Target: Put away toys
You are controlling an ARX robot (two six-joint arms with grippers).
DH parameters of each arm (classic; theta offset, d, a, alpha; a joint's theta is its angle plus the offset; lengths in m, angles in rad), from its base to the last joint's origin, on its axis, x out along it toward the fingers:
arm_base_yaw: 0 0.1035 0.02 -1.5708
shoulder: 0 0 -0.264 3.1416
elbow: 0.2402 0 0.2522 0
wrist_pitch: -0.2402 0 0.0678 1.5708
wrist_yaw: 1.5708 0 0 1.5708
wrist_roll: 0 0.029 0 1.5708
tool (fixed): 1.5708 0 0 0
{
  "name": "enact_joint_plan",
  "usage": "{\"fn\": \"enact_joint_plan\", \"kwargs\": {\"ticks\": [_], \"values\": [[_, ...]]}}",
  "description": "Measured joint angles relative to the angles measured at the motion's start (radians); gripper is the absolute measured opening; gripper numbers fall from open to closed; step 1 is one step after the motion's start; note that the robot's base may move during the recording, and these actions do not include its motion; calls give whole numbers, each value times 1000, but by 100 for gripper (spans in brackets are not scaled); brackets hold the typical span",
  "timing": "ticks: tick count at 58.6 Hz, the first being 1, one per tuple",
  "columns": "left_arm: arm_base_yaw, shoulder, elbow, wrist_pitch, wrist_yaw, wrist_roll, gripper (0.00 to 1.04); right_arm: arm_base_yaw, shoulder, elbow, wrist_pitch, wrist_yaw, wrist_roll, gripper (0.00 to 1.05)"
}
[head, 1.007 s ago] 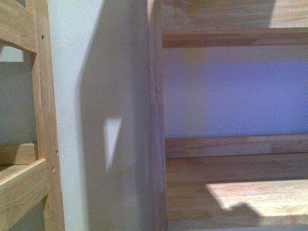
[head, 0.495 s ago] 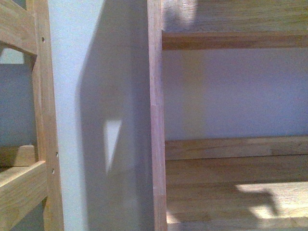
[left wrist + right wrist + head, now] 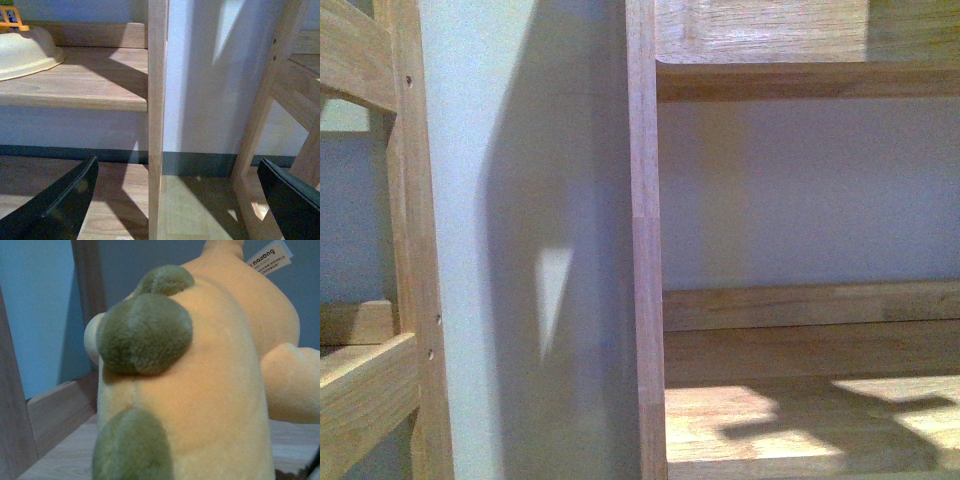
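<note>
Wooden shelving [image 3: 645, 250] against a pale wall. Left gripper [image 3: 177, 167] empty, fingers spread wide before its upright. Orange-yellow plush toy [image 3: 210, 390], green-spotted, fills the right wrist view above a shelf board [image 3: 55, 455]. Right gripper out of frame; grip cannot be told.

The left gripper [image 3: 177, 162] has two black fingers [image 3: 65, 205], matte and flat-sided. Each one tapers like a wedge to a blunt tip, with a thin pale sheen along its edges.

A cream bowl [image 3: 22, 52] sits on one board of the pale wooden shelf unit [image 3: 90, 85].
</note>
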Motion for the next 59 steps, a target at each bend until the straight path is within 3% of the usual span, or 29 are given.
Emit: {"fn": "enact_joint_plan", "kwargs": {"ticks": [28,48,59], "values": [[0,0,0,0,0,0,99,91,233,225,-114,19,117,17],[0,0,0,0,0,0,99,174,319,323,-199,-120,301,17],[0,0,0,0,0,0,99,200,333,356,-218,-139,400,17]]}}
